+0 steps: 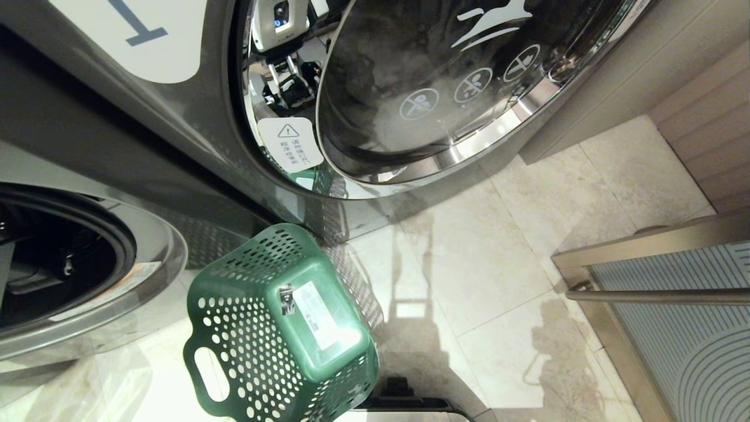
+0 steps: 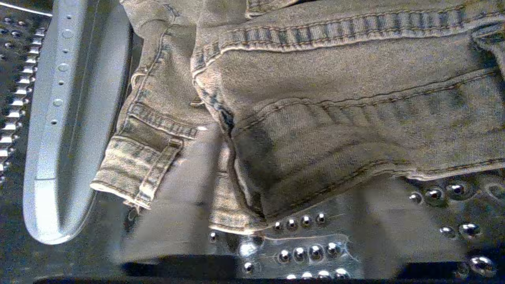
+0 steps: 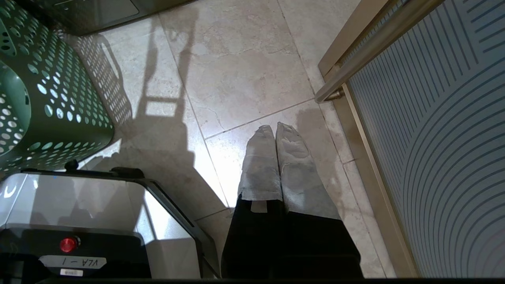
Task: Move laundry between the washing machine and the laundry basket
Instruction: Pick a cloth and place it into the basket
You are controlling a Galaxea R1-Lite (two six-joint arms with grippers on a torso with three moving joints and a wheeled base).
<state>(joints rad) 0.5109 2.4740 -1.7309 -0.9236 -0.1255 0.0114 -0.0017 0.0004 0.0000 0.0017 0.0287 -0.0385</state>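
One laundry bundle (image 2: 335, 118) in drum (image 2: 453, 232); left end effector (image 2: 284, 169) open, right end effector (image 3: 275, 132) closed

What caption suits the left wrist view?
Grey-beige denim laundry lying on the washing machine's studded steel drum beside a grey paddle.

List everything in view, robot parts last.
laundry: 1, grey-beige stitched cloth, lying in the drum
drum: 1, perforated steel with a grey paddle, under the laundry
open washing machine: 1, dark grey, head view's left
second machine: 1, dark grey, white label, above it in the picture
glass door: 1, chrome-rimmed, head view's top
laundry basket: 1, dark green, upright on the floor, white sticker
floor: beige tiles
striped panel: 1, metal rail, right
robot base: black, red button
left gripper: in the drum at the laundry
right gripper: shut, over the floor
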